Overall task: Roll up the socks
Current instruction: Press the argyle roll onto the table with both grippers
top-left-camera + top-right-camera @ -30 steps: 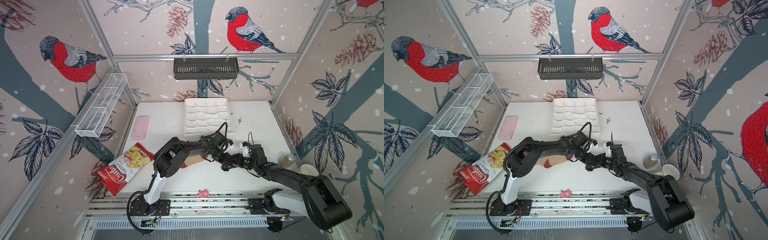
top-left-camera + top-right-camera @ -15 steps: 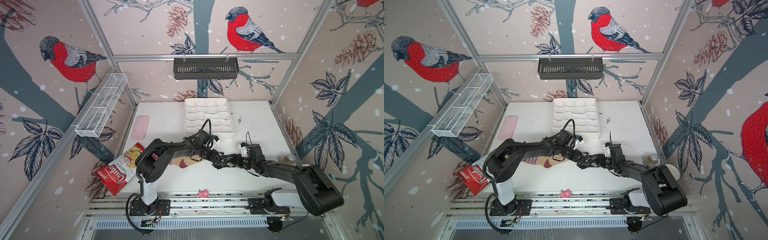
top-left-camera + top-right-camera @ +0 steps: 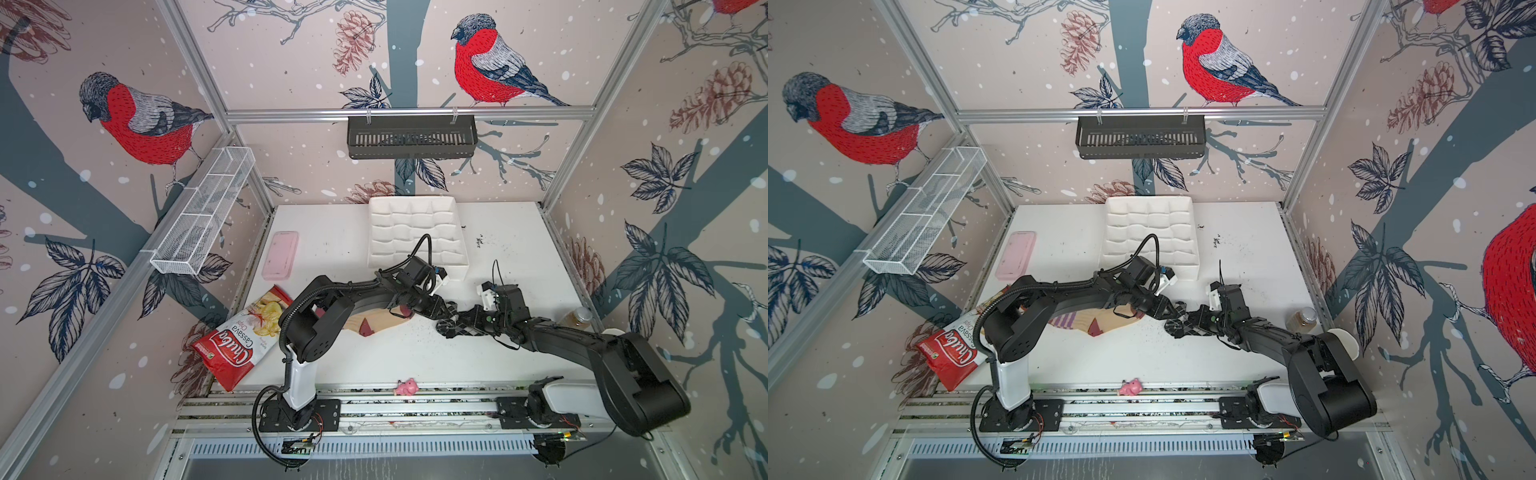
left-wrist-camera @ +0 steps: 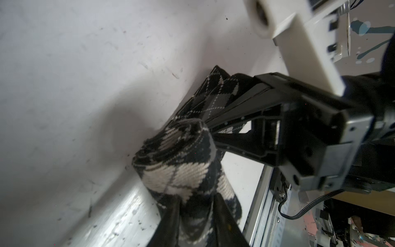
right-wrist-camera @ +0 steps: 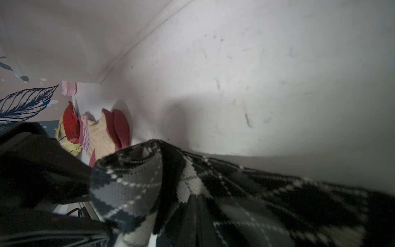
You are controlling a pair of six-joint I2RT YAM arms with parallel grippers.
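The left gripper (image 4: 196, 203) pinches a bunched fold of the argyle sock (image 3: 454, 328), and the right gripper (image 5: 195, 203) is clamped thin on the same sock, at the middle of the bench (image 3: 415, 361). Just left lies the tan sock (image 3: 374, 322), more of it showing than a second ago, the left arm's elbow having swung left.

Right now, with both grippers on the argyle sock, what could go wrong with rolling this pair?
The argyle sock forms only a loose coil between the left gripper and right gripper; a slipping pinch could let it unroll.
The tan sock lies flat under the left arm, outside the coil, so the roll may miss it.
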